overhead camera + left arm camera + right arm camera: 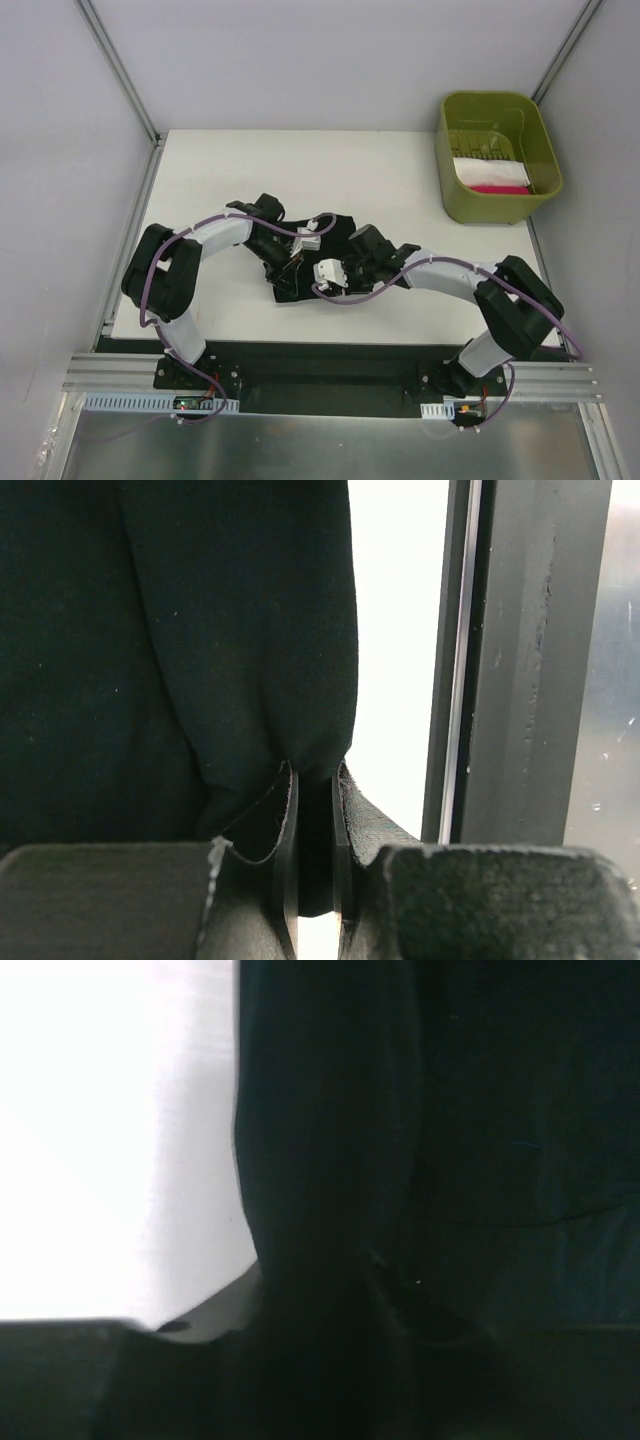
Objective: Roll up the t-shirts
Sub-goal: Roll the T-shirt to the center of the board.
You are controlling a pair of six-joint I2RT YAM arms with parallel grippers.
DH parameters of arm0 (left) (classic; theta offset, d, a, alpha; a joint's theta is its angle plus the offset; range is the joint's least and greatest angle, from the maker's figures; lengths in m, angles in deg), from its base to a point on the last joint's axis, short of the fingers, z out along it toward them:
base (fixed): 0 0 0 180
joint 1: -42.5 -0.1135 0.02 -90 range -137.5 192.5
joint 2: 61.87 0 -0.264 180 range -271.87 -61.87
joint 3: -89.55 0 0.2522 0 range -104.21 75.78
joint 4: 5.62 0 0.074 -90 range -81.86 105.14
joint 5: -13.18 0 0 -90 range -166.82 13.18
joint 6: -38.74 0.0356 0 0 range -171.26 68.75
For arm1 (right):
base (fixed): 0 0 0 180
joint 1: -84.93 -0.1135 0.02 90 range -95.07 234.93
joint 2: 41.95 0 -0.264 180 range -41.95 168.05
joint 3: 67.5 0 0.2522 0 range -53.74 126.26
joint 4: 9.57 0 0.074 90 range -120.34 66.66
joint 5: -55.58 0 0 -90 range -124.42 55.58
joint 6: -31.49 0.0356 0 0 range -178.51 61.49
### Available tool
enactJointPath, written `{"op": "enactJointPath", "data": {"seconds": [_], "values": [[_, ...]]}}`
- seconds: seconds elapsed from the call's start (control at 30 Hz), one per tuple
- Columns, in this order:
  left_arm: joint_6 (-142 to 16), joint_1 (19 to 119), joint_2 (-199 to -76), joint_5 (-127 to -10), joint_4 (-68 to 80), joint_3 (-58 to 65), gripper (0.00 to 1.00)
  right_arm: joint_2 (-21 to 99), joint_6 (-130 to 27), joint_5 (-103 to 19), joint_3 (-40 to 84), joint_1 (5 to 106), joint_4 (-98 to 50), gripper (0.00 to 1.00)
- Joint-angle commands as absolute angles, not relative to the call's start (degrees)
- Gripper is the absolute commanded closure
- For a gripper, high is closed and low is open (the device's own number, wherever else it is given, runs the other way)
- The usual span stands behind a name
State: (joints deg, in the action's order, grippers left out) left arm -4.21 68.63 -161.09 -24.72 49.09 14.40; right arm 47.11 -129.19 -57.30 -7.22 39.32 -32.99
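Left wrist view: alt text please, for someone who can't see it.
The left gripper, shut, pinches a fold of the black t-shirt at bottom centre. Dark cloth fills the left and middle; white table and a grey frame post run down the right.

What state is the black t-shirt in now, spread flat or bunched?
Flat, but folded. From above, the black t-shirt lies in a rough folded rectangle on the white table, and the left gripper is shut on a fold of it.

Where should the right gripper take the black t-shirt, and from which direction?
I would pinch its front edge, toward the right end, coming low from the right: the black t-shirt lies folded flat on the table, and the left gripper holds its left side.
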Motion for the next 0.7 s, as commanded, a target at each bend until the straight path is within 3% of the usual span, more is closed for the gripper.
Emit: {"op": "enactJointPath", "data": {"seconds": [0.0, 0.07, 0.2, 0.37, 0.67], "values": [[-4.6, 66.8, -159.5, -20.1, 51.1, 15.6, 1.0, 48.1, -127.3, -57.2, -3.3, 38.9, -35.9, 0.79], [-4.9, 65.5, -159.4, -18.5, 52.7, 15.2, 1.0, 48.2, -127.3, -62.5, -1.2, 40.2, -40.6, 0.88], [-4.4, 64.2, -162.2, -13.5, 61.3, 11.1, 1.0, 53.4, -133.3, -74.0, 12.0, 42.9, -68.9, 0.91], [-5.7, 63.9, -172.1, -6.8, 71.5, 4.1, 1.0, 62.7, -140.9, -80.6, 21.5, 46.2, -91.1, 0.92], [-9.3, 61.0, -181.0, -10.9, 72.0, 0.1, 0.99, 80.7, -139.3, -82.4, 34.8, 50.0, -104.9, 0.93]]}}
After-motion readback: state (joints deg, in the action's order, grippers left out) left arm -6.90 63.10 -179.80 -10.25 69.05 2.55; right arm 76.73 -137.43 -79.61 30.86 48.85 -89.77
